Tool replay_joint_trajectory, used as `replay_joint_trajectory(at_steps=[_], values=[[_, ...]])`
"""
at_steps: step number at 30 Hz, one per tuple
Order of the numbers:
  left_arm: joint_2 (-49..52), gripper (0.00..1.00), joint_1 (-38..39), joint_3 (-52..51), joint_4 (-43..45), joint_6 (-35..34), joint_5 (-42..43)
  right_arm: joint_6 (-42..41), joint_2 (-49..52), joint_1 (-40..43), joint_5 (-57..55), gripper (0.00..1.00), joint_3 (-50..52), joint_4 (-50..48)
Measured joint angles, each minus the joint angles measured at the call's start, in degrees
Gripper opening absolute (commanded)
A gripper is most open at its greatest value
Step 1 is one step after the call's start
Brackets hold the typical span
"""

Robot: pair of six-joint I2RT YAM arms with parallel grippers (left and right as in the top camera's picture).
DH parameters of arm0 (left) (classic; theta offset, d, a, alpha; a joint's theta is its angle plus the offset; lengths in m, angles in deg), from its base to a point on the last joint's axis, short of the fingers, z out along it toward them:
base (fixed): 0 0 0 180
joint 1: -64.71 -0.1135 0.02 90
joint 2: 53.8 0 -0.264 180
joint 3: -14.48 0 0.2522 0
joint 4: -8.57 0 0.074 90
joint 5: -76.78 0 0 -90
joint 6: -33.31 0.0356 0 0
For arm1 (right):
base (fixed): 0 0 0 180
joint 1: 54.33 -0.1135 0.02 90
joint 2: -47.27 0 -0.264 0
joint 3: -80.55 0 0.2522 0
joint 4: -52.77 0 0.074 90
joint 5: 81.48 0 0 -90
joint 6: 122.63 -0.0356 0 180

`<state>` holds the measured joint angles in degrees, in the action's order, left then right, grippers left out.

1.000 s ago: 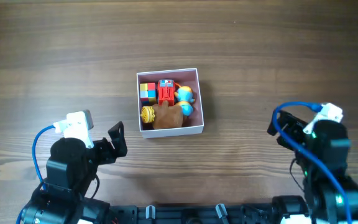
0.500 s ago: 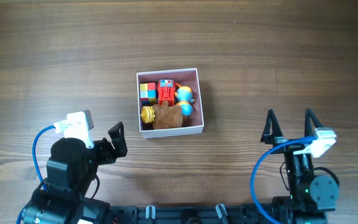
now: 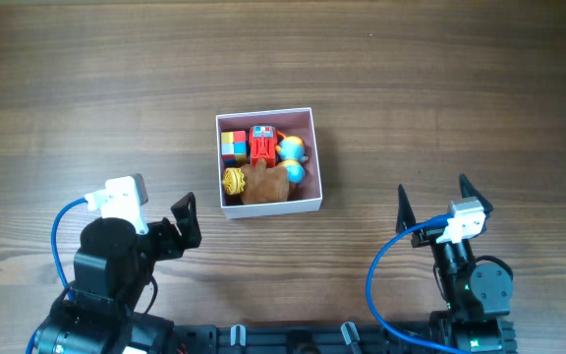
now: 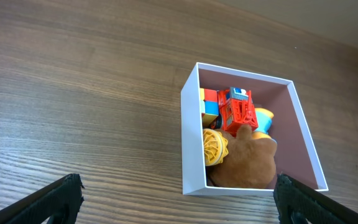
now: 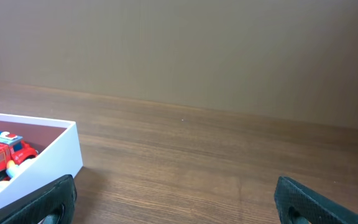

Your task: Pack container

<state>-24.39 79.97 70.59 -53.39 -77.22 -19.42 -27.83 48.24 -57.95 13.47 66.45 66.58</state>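
I see left gripper and right gripper spread wide, empty; in the container a brown plush partly hides the red truck

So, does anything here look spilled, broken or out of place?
Nothing stands out. The container sits upright with its white walls intact, and the toys, among them a red truck, a coloured cube and a brown plush, all lie inside it. None has spilled onto the table.

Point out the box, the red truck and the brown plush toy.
box (image 3: 271,206), overhead view, on its near white wall.
red truck (image 3: 261,146), overhead view, on its middle.
brown plush toy (image 3: 265,184), overhead view, on its body.
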Motion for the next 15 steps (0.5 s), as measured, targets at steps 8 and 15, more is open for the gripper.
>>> replay_joint_trajectory(at_steps=[8, 15], values=[[0.0, 1.0, 0.0, 0.0, 0.0, -0.02, 0.0, 0.0, 0.0, 0.0, 0.0, 1.0, 0.0, 0.0], [-0.33, 1.0, -1.25, -0.26, -2.29, 0.72, -1.42, 0.0, 0.0, 0.0, 0.0, 1.0, 0.0, -0.04]])
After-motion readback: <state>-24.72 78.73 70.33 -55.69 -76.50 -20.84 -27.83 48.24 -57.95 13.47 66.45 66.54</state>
